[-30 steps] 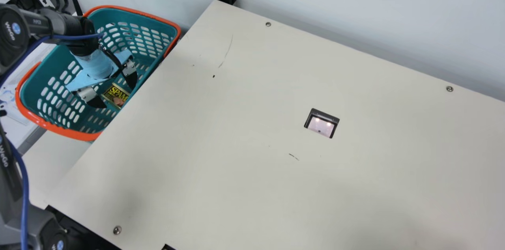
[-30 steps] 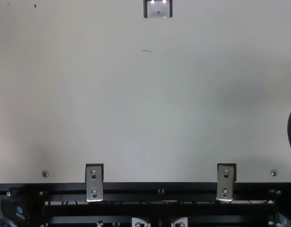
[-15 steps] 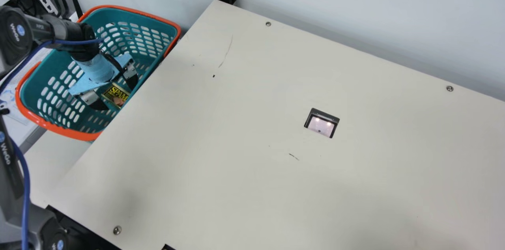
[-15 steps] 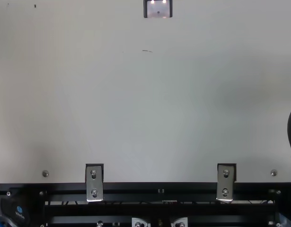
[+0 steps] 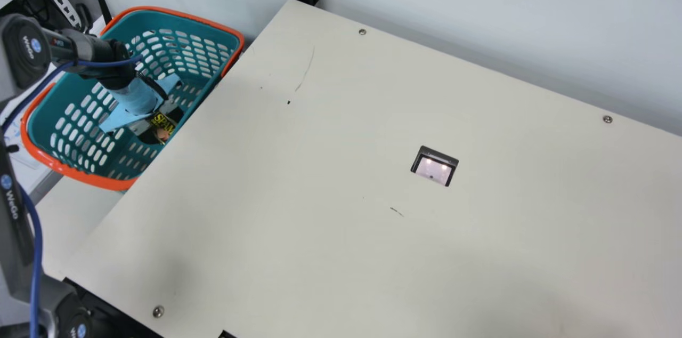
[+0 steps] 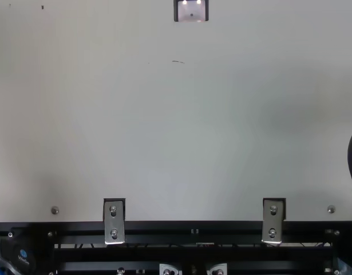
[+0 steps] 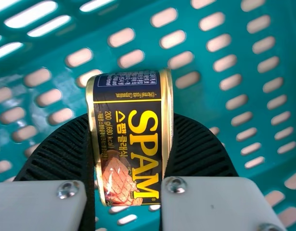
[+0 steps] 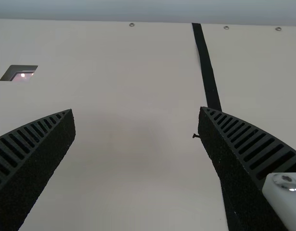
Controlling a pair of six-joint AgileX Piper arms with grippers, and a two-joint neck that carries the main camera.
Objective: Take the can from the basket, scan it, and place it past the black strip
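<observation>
In the main view, the left tool [image 5: 161, 126] is inside the teal plastic basket with orange rim [image 5: 101, 182], well apart from the dark-framed glass window [image 5: 434, 170] in the cream tabletop [image 5: 298, 220]. In the left wrist view, it is pinching the dark metal can with yellow letters [image 7: 131, 139]. In the right wrist view, the right tool [image 8: 136, 110] is spread; the long black strip [image 8: 206, 67] passes behind one finger.

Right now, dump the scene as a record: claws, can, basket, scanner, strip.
left_claw: closed on can, inside basket
can: black with yellow lettering, still to be scanned
right_claw: open, empty, above table
basket: teal, orange rim, beside table
scanner: set into table, lit
black_strip: on table, nothing visible past it
</observation>
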